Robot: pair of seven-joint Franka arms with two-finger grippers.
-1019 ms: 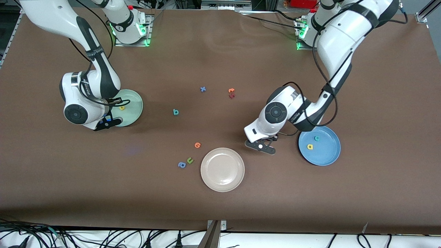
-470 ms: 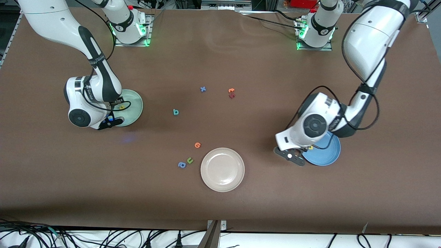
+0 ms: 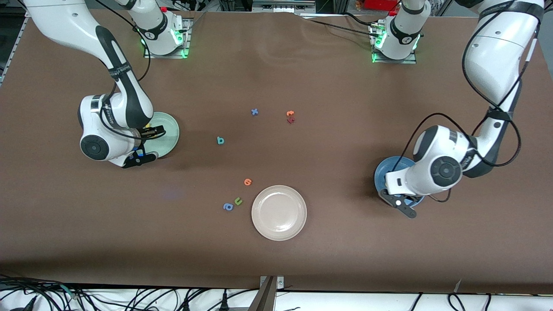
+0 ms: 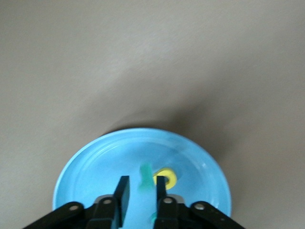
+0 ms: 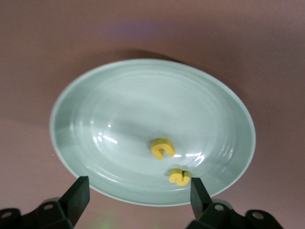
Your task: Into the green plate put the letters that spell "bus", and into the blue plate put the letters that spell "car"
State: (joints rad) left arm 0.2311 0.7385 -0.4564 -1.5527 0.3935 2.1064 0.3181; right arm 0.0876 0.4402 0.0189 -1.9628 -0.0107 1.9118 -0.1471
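My left gripper [image 3: 404,206] hangs over the blue plate [image 3: 382,172]. In the left wrist view its jaws [image 4: 143,180] stand a little apart, open, with the thin teal "r" [image 4: 146,177] blurred and loose between the tips. The yellow "a" [image 4: 167,178] lies on the blue plate [image 4: 95,167]; a teal bit, perhaps the "c" [image 4: 155,218], peeks from under the fingers. My right gripper [image 5: 138,186] stands wide open and empty over the green plate [image 5: 143,95], where the yellow "u" [image 5: 163,148] and yellow "s" [image 5: 179,177] lie. The teal "b" [image 3: 220,140] lies on the table mid-way.
A beige plate [image 3: 279,212] sits nearer the camera at mid-table. Beside it lie an orange letter [image 3: 247,182], a green "u" [image 3: 238,201] and a blue "a" [image 3: 227,207]. A blue "x" [image 3: 255,112] and orange and red letters [image 3: 290,116] lie farther back.
The left arm swung from beside the beige plate to over the blue plate and its jaws parted. The right gripper opened over the green plate.
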